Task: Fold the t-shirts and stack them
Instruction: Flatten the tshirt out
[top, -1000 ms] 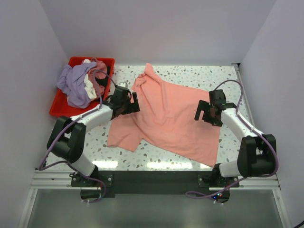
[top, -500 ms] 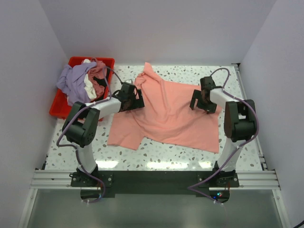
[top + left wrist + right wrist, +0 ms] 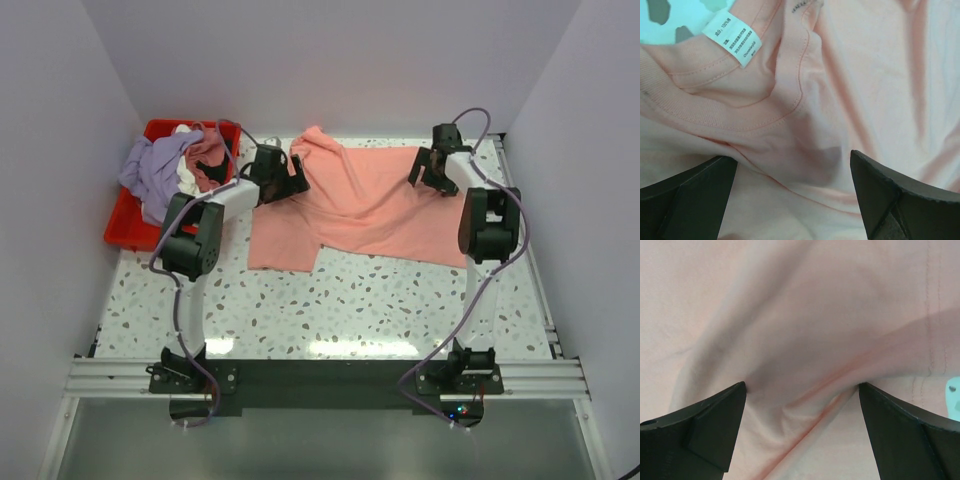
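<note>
At far left, the red bin [image 3: 122,225] holds the lavender t-shirt [image 3: 150,175], white t-shirt [image 3: 186,182] and dusty rose t-shirt [image 3: 208,150] in a heap, none folded. Next, the left pincer [image 3: 285,180] hovers with its jaws spread wide over the collar [image 3: 740,107] of the salmon t-shirt [image 3: 370,205], which lies rumpled at the back of the worktop [image 3: 380,300]. Rightmost, the right pincer [image 3: 428,172] is spread wide too, clamping nothing. No fold or stack exists, so nearly everything is left.
</note>
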Robot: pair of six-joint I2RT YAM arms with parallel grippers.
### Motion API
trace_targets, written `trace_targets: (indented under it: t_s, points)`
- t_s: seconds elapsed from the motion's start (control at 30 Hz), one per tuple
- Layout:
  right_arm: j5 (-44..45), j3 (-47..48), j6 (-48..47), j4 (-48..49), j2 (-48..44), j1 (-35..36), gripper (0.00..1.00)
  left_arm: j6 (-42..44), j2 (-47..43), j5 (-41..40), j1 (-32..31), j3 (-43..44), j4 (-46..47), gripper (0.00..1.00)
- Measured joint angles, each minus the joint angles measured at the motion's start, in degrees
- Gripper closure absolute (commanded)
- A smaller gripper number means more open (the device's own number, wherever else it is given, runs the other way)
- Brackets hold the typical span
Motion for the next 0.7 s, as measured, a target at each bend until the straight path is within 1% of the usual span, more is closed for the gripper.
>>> trace_targets:
  t_s: [0.1,0.2,0.27,0.33,0.4,0.5,0.57,0.6,0.7]
  points:
    - [-0.7,3.5,-1.6,-0.2,1.8,-1.0,0.01,0.1,1.1,1.0,-0.3,2.0,-0.6,0.00]
    - [-2.0,4.2,-2.9,-1.9,1.8,-1.4,0.01,0.7,0.5,1.1,-0.9,2.0,-2.0,0.00]
    - [-2.8,3.8,-3.4,-3.1,0.8,-1.4,0.01,1.1,-1.4,0.7,-1.6,0.9,-3.5,0.00]
    - [-3.8,-0.1,-3.5,-3.0,-3.1,-1.3,0.01,1.6,-5.7,-0.3,-2.4,-2.8,-4.6,0.00]
    - [-5.0,-7.0,-3.4,-2.7,-10.3,-1.2,0.01,1.6,-12.8,-1.5,-3.2,-8.4,-5.4,0.00]
    - [-6.1,-18.8,-2.4,-0.8,-24.8,-1.2,0.01,1.1,-25.9,-3.4,-4.4,-18.5,-5.7,0.00]
    - [-7.0,-27.4,-0.8,0.5,-36.9,-1.2,0.01,-0.1,-34.9,-4.9,-4.6,-25.7,-6.1,0.00]
    - [-7.3,-30.7,-0.1,2.1,-40.8,-1.2,0.01,-0.7,-38.7,-5.6,-4.5,-28.9,-6.2,0.00]
    - [-9.4,-41.3,2.5,5.5,-52.6,-1.2,0.01,-2.7,-47.0,-7.0,-4.4,-37.4,-7.1,0.00]
